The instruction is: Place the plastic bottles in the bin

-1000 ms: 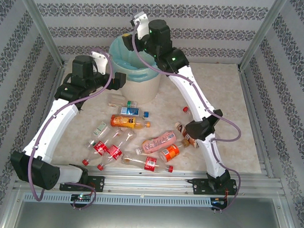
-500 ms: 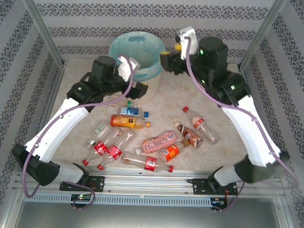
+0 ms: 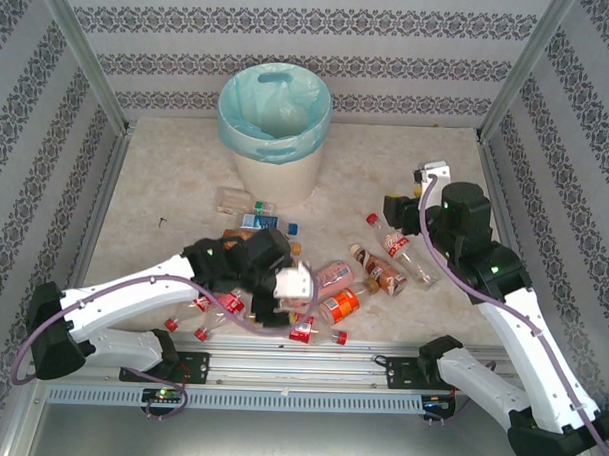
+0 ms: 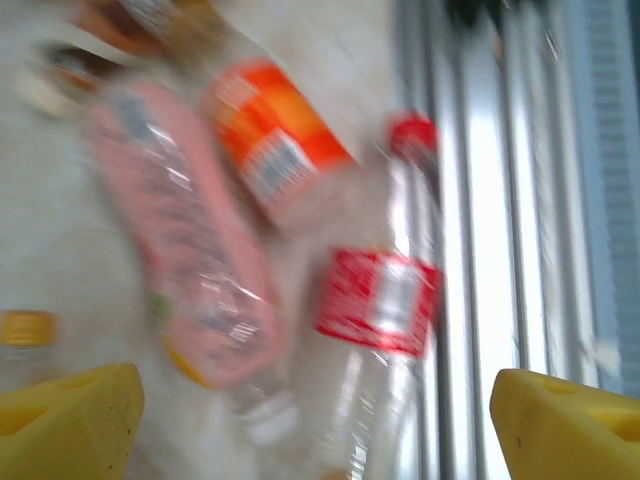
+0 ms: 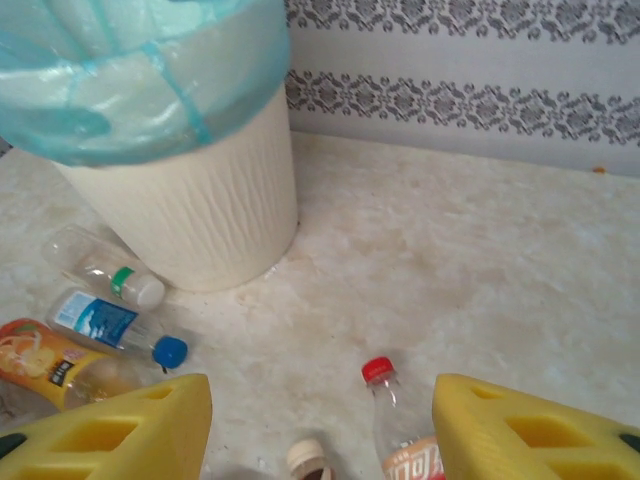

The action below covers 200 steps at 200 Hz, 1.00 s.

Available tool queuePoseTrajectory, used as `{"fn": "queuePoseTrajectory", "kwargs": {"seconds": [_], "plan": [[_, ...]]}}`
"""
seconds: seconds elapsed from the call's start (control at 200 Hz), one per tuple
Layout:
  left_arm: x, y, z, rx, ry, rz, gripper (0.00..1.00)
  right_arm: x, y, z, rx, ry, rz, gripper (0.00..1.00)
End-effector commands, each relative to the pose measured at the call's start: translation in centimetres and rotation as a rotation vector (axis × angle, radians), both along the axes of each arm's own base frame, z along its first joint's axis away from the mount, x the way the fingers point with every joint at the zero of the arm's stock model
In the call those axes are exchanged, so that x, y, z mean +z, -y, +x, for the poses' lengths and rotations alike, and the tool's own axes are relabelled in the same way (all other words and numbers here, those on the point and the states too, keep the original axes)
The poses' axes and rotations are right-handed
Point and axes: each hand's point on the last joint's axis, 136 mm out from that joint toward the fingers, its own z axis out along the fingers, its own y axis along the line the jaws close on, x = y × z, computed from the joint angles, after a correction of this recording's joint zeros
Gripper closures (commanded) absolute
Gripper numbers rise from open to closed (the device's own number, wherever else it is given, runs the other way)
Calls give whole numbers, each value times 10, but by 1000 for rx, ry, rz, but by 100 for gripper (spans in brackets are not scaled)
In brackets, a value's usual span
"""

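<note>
- On the bench [image 3: 427, 162], between the bin [image 3: 276, 172] and the front rail: the plastic bottles [image 3: 383, 276], about a dozen, all on their sides in a loose scatter.
- Bin: upright at the far middle of the bench, blue liner folded over its rim. No bottle can be made out inside, and the bag's folds hide the bottom.
- Progress, as a judgement: early, with almost the whole lot left to move.
- Left gripper [image 4: 318, 425]: jaws wide apart, holding nothing, well above the near cluster and not yet straddling any bottle.
- Clear red-labelled bottle [image 4: 375, 300]: long axis along the front rail, red cap toward the robot's right.
- Pink bottle [image 4: 190, 260]: just beside it, slightly slanted. The cap end is too blurred to tell.
- Right gripper [image 5: 322, 430]: jaws apart, holding nothing, above the red-capped bottle [image 3: 402, 249].
- Red-capped bottle: lies slantwise, cap pointing away and leftward, roughly toward the bin.
</note>
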Motion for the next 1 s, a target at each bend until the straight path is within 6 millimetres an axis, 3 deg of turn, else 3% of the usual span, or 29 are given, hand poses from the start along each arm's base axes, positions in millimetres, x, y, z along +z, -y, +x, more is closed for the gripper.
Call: {"fn": "queuePoseTrajectory", "kwargs": {"seconds": [0.0,0.17,0.465,0.994], "plan": [[-19,-13,-21,-188,22,40,11,7,7,0,-36,54,47,39],[-52,-27,-30,-252,0,109,13,15,7,3,-41,90,53,38],[-98,-43,0,-179,125,255,15,9,4,7,-31,65,47,36],[-109,-40,-7,-226,125,258,29,-11,-1,18,-45,-3,55,36]]}}
